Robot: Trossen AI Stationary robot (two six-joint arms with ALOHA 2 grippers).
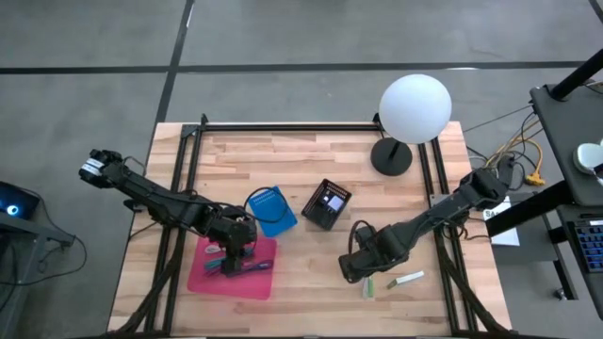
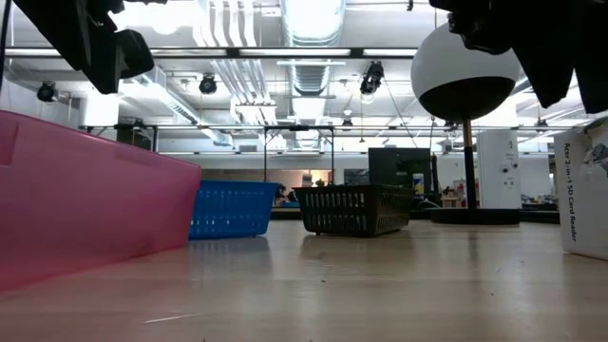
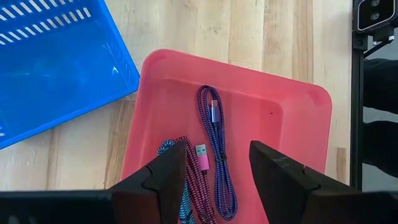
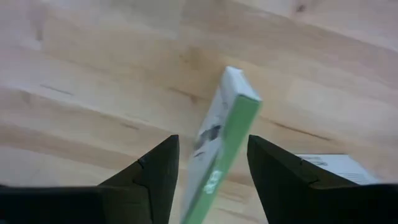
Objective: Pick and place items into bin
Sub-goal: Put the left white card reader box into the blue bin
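A pink tray (image 1: 262, 279) lies at the near left and holds a purple braided cable (image 3: 214, 134) and a pink-and-teal cable (image 3: 189, 171). My left gripper (image 1: 232, 256) hovers open over the tray and these cables (image 3: 214, 180). A small green-and-white box (image 1: 369, 285) stands on its narrow edge on the table at the near right, with a white stick-like item (image 1: 408, 279) beside it. My right gripper (image 1: 358, 268) is open just above the box (image 4: 224, 140). One finger stands on each side of it (image 4: 212, 180). I see no touch.
A blue basket (image 1: 271, 209) and a black mesh basket (image 1: 327, 203) stand mid-table. A white globe lamp (image 1: 414, 108) stands at the far right. A white carton (image 2: 584, 190) stands at the right edge. Bare wood lies between the baskets and the near edge.
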